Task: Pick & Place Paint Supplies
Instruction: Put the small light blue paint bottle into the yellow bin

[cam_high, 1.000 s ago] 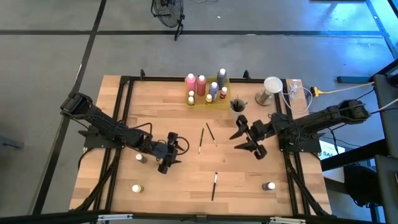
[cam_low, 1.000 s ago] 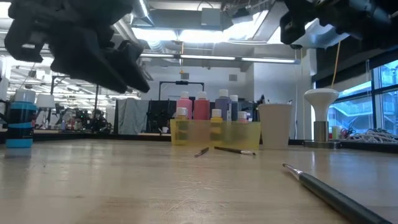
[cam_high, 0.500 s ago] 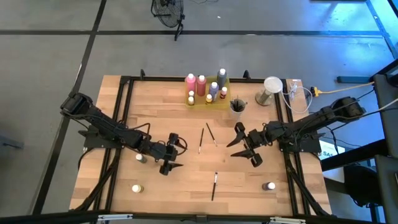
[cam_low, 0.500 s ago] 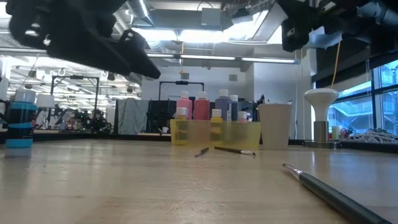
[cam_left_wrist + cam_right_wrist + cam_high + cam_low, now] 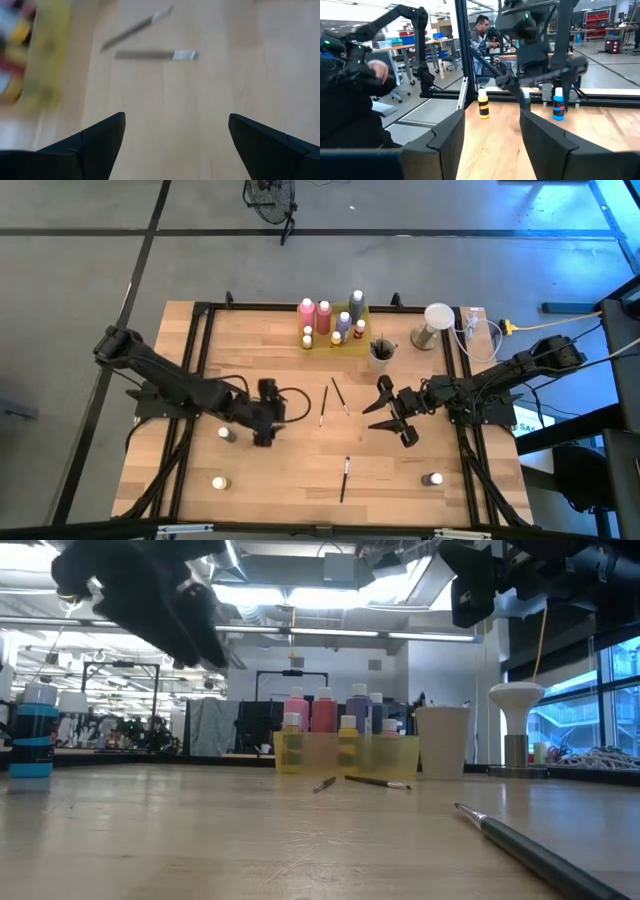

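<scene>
My left gripper (image 5: 272,416) hangs open above the wood left of centre, nothing between its fingers (image 5: 175,120). Ahead of it two thin dark paintbrushes (image 5: 323,405) (image 5: 340,395) lie flat on the table; they also show in the left wrist view (image 5: 135,30) (image 5: 155,55). My right gripper (image 5: 385,418) hovers open right of centre, held level and empty (image 5: 492,115). A third brush (image 5: 345,478) lies near the front edge. Loose small bottles stand at the left (image 5: 226,433) (image 5: 219,481) and front right (image 5: 432,478). The yellow tray (image 5: 333,340) at the back holds several bottles.
A pale cup (image 5: 381,350) stands right of the tray, and a white lamp-like stand (image 5: 436,320) with cables sits at the back right. A black frame (image 5: 200,360) runs round the table. People and another robot arm show beyond the table's left edge (image 5: 350,75).
My left gripper has risen from the table and tipped its fingers more downward, drawing slightly toward the far edge. My right gripper shifted a little toward the table's centre and near edge, then kept still. Nothing on the table has moved.
</scene>
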Tool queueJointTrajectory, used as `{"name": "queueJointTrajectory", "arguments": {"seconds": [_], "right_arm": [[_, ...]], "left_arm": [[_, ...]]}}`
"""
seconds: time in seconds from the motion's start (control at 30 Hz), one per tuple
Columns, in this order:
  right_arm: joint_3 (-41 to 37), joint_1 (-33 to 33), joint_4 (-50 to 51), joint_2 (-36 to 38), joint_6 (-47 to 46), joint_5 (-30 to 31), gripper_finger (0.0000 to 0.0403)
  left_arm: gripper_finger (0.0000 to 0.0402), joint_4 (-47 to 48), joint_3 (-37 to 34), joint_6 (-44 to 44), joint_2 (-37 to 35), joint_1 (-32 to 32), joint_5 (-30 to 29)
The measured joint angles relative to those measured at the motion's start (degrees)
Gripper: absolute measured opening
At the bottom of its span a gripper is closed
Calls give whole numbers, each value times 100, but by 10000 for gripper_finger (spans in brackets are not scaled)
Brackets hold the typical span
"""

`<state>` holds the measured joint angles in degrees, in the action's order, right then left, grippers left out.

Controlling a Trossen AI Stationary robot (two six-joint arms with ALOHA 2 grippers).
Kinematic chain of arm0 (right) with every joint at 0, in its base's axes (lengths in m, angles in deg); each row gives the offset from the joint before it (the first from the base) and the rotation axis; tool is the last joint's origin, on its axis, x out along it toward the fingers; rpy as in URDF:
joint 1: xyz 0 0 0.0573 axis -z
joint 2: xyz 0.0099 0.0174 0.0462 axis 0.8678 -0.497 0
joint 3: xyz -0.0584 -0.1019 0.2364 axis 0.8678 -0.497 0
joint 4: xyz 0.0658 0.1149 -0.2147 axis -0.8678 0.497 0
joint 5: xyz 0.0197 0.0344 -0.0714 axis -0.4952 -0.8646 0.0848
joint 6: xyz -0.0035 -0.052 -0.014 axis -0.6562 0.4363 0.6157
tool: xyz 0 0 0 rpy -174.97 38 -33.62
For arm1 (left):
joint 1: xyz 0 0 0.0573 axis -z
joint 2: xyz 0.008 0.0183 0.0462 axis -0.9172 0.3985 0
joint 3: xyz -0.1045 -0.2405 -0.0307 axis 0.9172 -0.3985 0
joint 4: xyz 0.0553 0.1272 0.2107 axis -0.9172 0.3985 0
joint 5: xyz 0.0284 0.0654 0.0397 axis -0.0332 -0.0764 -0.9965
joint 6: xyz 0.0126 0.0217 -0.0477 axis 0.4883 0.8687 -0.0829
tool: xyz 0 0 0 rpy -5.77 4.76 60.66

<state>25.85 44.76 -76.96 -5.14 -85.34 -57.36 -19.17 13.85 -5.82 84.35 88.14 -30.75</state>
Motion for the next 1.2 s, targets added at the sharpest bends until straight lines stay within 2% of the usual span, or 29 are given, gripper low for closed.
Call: {"name": "queueJointTrajectory", "arguments": {"seconds": [0.13, 0.27, 0.4, 0.5, 0.6, 0.87, 1.03, 1.13, 1.2], "right_arm": [[0, -4, 22, 0, -1, 2, 193], [0, -4, 112, 0, -3, 196, 193], [0, -4, 174, 0, -4, 297, 193], [0, -4, 173, 0, -6, 297, 193], [0, -4, 170, 0, -51, 295, 193], [0, -77, 122, 0, -65, 295, 193], [0, -129, 116, 0, -65, 295, 193], [0, -132, 116, 0, -65, 297, 193], [0, -149, 116, 0, -65, 297, 193]], "left_arm": [[351, 2257, 990, -1194, -9, -46, 301], [352, 3757, 1605, -2774, -7, -153, 688], [352, 4996, 1773, -3900, -7, -232, 660], [352, 5938, 1773, -4540, -7, -275, 873], [352, 6153, 1765, -5098, -15, -304, 1287], [352, 6148, 1745, -5179, -99, -359, 1569], [352, 6151, 1562, -4471, -119, -553, 1605], [352, 6165, 1311, -3621, -162, -739, 1607], [352, 6145, 1162, -3454, -166, -834, 1635]]}}
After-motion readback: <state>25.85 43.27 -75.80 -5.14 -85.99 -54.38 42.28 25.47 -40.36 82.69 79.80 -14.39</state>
